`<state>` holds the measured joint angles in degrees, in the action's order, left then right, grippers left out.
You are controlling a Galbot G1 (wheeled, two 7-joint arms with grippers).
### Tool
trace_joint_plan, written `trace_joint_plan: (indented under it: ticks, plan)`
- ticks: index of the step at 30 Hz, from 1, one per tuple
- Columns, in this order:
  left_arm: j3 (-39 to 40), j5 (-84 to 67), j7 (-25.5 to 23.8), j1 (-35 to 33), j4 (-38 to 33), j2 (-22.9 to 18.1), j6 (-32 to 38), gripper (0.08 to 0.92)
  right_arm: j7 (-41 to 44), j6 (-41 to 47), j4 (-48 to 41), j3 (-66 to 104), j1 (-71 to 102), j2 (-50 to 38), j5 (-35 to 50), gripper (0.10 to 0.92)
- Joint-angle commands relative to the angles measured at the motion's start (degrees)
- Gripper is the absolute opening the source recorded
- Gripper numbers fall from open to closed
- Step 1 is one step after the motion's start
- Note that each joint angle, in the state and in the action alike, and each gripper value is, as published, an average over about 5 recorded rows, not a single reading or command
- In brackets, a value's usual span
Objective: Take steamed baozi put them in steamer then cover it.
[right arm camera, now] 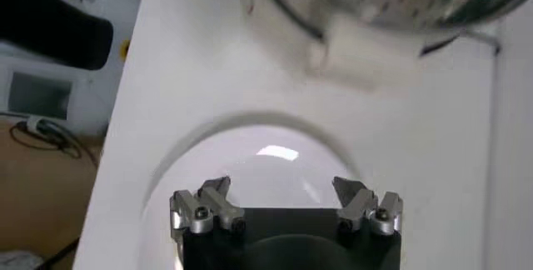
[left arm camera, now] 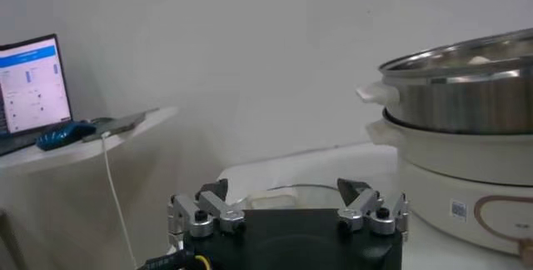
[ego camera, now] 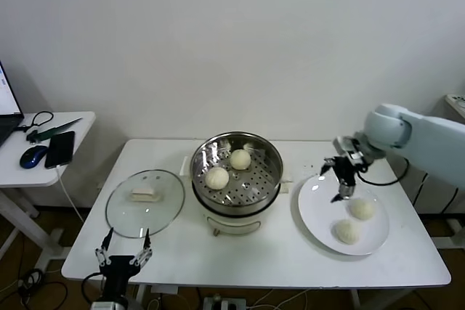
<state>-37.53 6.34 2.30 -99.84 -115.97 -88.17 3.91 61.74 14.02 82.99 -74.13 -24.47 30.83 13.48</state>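
Table: white table (ego camera: 240,259) against a bare wall.
Steamer: steamer (ego camera: 236,172) mid-table, two baozi (ego camera: 216,177) inside.
Plate: plate (ego camera: 320,212) near right edge, two more.
Cover: cover (ego camera: 145,202) lies left.
Right gripper: right gripper (ego camera: 340,179) over plate, fingers spread, empty.
Left gripper: left gripper (ego camera: 123,248) at front edge, spread, empty.

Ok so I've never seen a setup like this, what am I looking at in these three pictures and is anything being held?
It is a two-armed robot at a white table. The wide picture looks down from its head; the other two come from cameras on its wrists. In the middle stands a steel steamer with two baozi inside. Two more baozi lie on a white plate on the robot's right. The glass cover lies flat on the table on its left. The right gripper hovers open over the plate, holding nothing. The left gripper waits open and empty at the table's near edge, by the cover.
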Motion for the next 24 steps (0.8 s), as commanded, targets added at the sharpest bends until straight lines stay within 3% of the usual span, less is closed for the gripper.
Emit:
trace_joint_plan:
  ticks: [1, 24]
  plan:
    - [-0.07, 0.24, -0.02, 0.08, 0.07, -0.08, -0.14, 0.823, 0.48, -0.94, -1.95, 9.27, 15.97, -6.33, -9.92, 0.823]
    - [-0.56, 0.23, 0.13, -0.5, 0.93, -0.23, 0.17, 0.823, -0.43, -1.19, -7.33, 13.02, 21.77, 1.03, -12.44, 0.823]
